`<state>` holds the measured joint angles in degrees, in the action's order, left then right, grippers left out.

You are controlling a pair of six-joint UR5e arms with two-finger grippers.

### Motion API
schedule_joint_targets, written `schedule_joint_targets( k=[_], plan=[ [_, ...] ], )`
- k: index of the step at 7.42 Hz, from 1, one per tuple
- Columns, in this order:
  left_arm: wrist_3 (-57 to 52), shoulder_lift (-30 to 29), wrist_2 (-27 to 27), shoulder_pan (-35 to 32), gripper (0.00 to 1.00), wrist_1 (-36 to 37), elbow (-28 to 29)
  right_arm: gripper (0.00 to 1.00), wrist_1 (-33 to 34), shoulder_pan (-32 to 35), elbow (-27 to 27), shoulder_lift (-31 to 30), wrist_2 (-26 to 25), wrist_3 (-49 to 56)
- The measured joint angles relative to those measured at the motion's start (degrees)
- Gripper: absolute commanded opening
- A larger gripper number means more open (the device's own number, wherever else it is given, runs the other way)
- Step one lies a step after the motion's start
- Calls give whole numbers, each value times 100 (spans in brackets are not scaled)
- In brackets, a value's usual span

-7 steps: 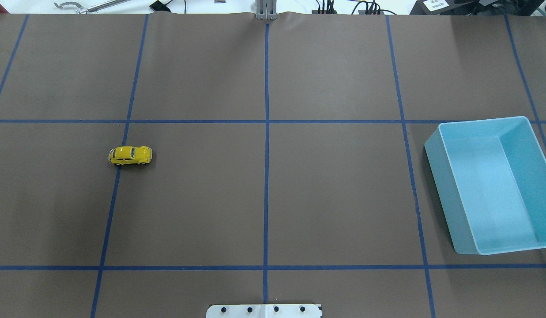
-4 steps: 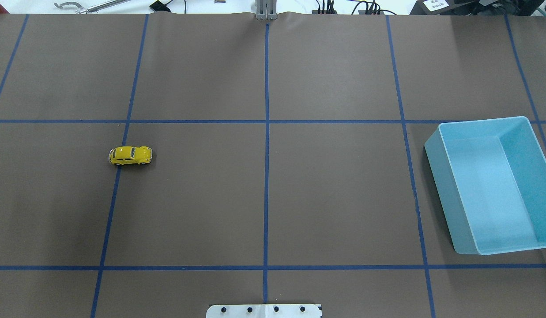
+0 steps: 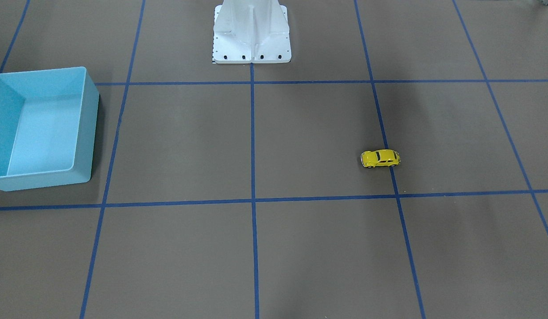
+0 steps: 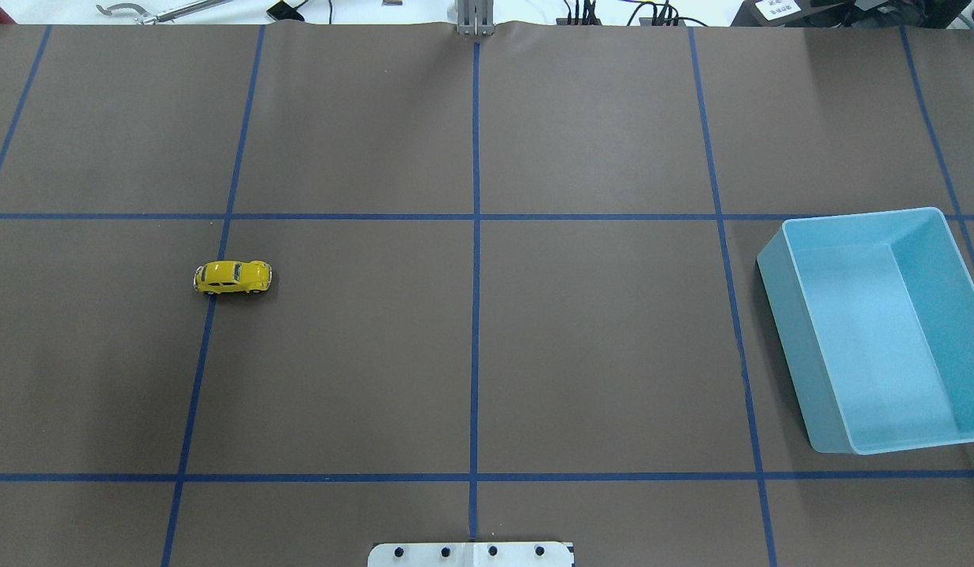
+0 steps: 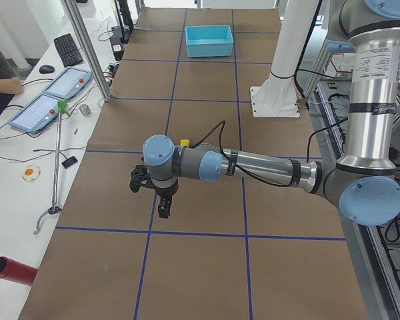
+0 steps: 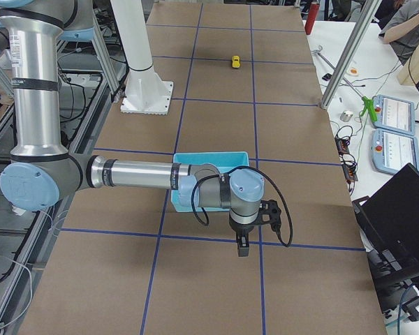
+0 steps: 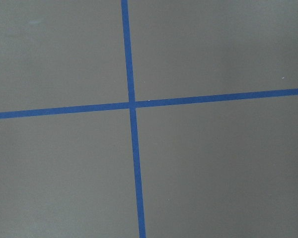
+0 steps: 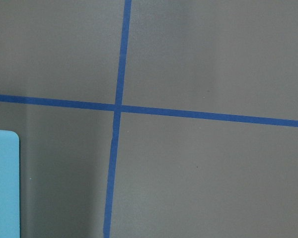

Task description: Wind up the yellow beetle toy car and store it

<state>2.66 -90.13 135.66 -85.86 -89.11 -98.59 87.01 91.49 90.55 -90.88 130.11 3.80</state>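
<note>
The yellow beetle toy car is best straddled across its sides by the left gripper (whose spread cannot be told).

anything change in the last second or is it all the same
Nothing visibly changed. In the overhead view the car sits on the same spot on the blue tape line, pointing the same way, and the bin has not shifted. No arm shows in that view then or now.
</note>
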Motion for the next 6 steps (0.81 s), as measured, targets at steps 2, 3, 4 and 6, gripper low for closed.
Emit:
schedule_joint_targets(
  k=[2,3,4,6],
  plan=[
    [-11,-28,2,119,100,-743,-16,100,0,0,2,0,-1,4],
    [-16,-4,-2,337,100,-1426,-1,100,0,0,1,0,3,-1],
    [-18,21,-4,579,100,-2007,8,100,0,0,-5,1,5,-6],
    [-25,-8,-10,1088,100,-2740,17,100,0,0,-11,7,6,-4]
  ],
)
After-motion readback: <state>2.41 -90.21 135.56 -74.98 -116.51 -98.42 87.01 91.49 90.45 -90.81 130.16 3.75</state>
